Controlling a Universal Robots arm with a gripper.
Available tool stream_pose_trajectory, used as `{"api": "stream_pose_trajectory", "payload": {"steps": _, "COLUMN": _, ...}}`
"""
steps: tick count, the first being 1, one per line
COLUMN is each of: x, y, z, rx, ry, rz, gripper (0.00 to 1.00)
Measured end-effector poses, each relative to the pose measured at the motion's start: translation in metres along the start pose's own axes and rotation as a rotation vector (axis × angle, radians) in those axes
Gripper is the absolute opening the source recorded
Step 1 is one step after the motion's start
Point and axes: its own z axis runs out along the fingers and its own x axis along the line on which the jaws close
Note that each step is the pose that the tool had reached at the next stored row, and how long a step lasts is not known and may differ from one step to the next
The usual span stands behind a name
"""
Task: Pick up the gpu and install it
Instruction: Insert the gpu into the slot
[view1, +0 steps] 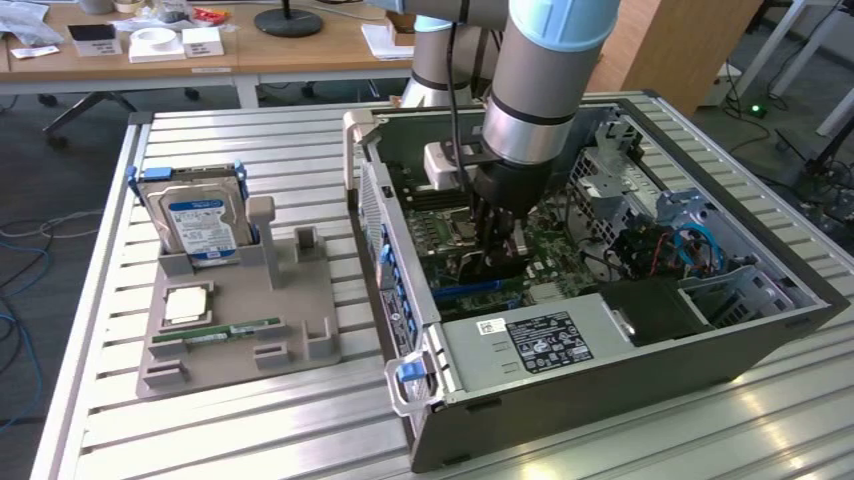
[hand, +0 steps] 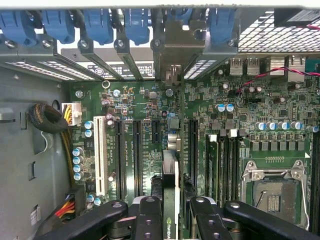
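Observation:
The gpu (hand: 170, 172) appears edge-on in the wrist view as a thin card with a green logo on its black face, standing upright over the long black slots of the motherboard (hand: 140, 100). Its silver end bracket (hand: 174, 55) reaches the rear slot openings of the case. My gripper (hand: 172, 205) is shut on the card, with one black finger (hand: 149, 215) on each side. In the exterior view my gripper (view1: 501, 245) is lowered inside the open computer case (view1: 627, 350), just above the board.
On the exterior view's left, a grey fixture (view1: 234, 330) holds a hard drive (view1: 200, 215) with a blue-white label, a processor chip (view1: 184, 303) and a green RAM stick (view1: 214, 333). Inside the case are a CPU socket (hand: 272, 192), a white slot (hand: 100, 155) and cable bundles (hand: 47, 120).

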Motion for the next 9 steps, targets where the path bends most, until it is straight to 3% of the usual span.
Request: {"api": "stream_pose_trajectory", "payload": {"steps": 9, "x": 0.0, "y": 0.0, "z": 0.0009, "rx": 0.0, "ry": 0.0, "rz": 0.0, "gripper": 0.26}}
